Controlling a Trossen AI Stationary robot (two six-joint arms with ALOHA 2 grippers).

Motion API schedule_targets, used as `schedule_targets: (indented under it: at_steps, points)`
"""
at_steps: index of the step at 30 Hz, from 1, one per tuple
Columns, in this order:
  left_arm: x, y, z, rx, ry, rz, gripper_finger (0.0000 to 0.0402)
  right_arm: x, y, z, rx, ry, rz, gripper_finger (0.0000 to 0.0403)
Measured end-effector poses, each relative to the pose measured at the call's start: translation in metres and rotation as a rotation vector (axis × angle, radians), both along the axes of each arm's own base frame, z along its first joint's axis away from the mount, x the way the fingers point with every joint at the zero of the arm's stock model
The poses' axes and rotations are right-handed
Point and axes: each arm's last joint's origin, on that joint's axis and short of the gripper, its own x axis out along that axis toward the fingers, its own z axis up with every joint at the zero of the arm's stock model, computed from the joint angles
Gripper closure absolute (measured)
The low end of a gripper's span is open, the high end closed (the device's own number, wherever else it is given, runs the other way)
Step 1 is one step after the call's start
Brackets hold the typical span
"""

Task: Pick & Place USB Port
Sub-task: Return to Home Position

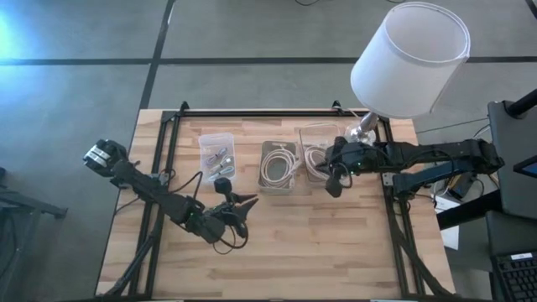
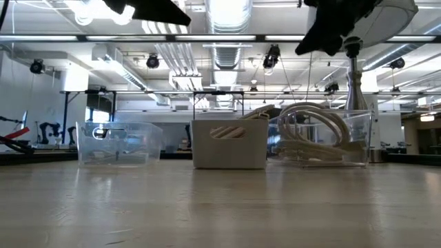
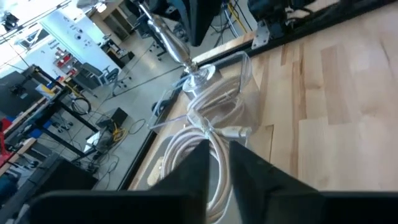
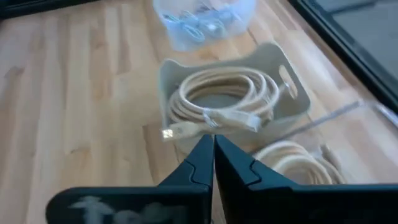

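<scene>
Your right gripper (image 4: 213, 142) is pinched closed on nothing. It hangs one bin over from the white bin (image 2: 229, 153), at the outer front corner of the right transparent bin (image 2: 362, 141) that stands just beside it. The cables are already down: one pale coil (image 4: 217, 93) lies inside the white bin, and the other (image 2: 310, 127) sits in the right transparent bin. The work looks done, and what remains risky is the way out. The second coil's loops stand higher than the clear walls in the low view, so a low or sideways retreat could hook a loop and drag the cable out, or tip the light bin against the white bin. Lift clear first. The lamp (image 1: 409, 59) stands past that clear bin, on the side away from the white bin, and a wide elbow swing could knock its stem (image 2: 355, 83). A connector (image 4: 169, 132) also pokes over the white bin's rim, and anything brushing it could pull that coil up. Your left gripper (image 3: 217, 146) waits in front of the white bin, well apart from it, with its fingers a little parted and empty, and I judge it no threat.
</scene>
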Motion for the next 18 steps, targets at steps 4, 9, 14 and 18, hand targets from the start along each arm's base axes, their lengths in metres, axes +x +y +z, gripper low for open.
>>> schedule_targets:
  at_steps: [4, 9, 14, 18]
  points:
    - [-0.006, 0.001, 0.013, -0.029, -0.042, -0.002, 0.0392, 0.0, 0.015, 0.007, -0.049, -0.014, 0.102, 0.0395]
    - [-0.028, 0.006, 0.033, -0.094, -0.126, -0.003, 0.0396, -0.004, 0.037, 0.017, -0.126, -0.045, 0.229, 0.0395]
    - [-0.059, 0.012, 0.047, -0.163, -0.175, -0.03, 0.0398, -0.02, 0.055, 0.025, -0.23, -0.107, 0.381, 0.0395]
    - [-0.082, 0.017, 0.047, -0.205, -0.202, -0.072, 0.0399, -0.036, 0.062, 0.028, -0.24, -0.211, 0.443, 0.0394]
